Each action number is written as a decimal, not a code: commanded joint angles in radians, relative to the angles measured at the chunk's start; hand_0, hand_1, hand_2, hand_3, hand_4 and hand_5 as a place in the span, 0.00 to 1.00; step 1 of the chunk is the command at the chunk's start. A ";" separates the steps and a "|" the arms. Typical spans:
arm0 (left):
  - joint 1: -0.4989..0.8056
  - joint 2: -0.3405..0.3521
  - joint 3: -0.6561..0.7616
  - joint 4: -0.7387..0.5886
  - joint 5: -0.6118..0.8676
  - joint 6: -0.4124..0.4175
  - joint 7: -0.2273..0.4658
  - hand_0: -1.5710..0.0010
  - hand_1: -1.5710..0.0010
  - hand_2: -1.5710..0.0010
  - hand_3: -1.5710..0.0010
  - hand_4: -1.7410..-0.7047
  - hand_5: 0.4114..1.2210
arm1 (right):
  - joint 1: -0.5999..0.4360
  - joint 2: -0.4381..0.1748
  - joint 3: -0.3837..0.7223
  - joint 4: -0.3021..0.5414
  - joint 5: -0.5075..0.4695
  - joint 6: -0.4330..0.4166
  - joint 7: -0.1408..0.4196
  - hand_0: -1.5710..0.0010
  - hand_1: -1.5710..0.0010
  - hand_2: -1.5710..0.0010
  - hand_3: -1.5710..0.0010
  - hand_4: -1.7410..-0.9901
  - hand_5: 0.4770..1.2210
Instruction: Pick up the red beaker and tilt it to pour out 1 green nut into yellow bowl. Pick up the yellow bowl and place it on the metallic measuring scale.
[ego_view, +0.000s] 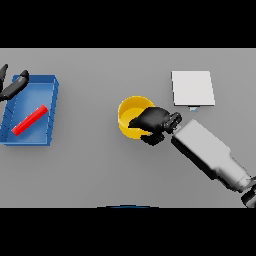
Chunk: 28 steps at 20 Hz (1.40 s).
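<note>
The yellow bowl (131, 114) stands on the table near the middle. My right hand (152, 123) is at its right rim, fingers curled round the bowl's edge, covering part of it. The red beaker (29, 120) lies on its side inside the blue tray (52, 107) at the left. My left hand (14, 85) shows at the far left edge, over the tray's upper left corner, fingers straight and holding nothing. The metallic measuring scale (193, 88) is a pale square plate at the upper right, a short way beyond the bowl. No green nut is visible.
The blue tray takes up the left side of the table. My right forearm (210, 152) crosses the lower right part of the table.
</note>
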 joint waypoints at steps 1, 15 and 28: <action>0.005 -0.002 0.000 -0.002 0.003 -0.001 -0.001 1.00 1.00 1.00 1.00 0.99 0.35 | 0.000 0.000 0.007 0.002 0.004 -0.002 -0.003 0.52 0.56 0.70 0.78 0.38 0.70; 0.002 0.004 -0.001 0.001 0.002 -0.011 -0.007 1.00 1.00 1.00 1.00 0.99 0.35 | -0.014 -0.029 -0.027 -0.011 -0.045 -0.030 -0.036 0.02 0.02 0.16 0.16 0.02 0.99; 0.001 0.011 -0.006 -0.020 -0.003 -0.001 0.017 1.00 1.00 1.00 1.00 0.98 0.34 | 0.022 -0.166 -0.163 -0.214 -0.108 0.035 0.048 0.01 0.00 0.03 0.26 0.00 1.00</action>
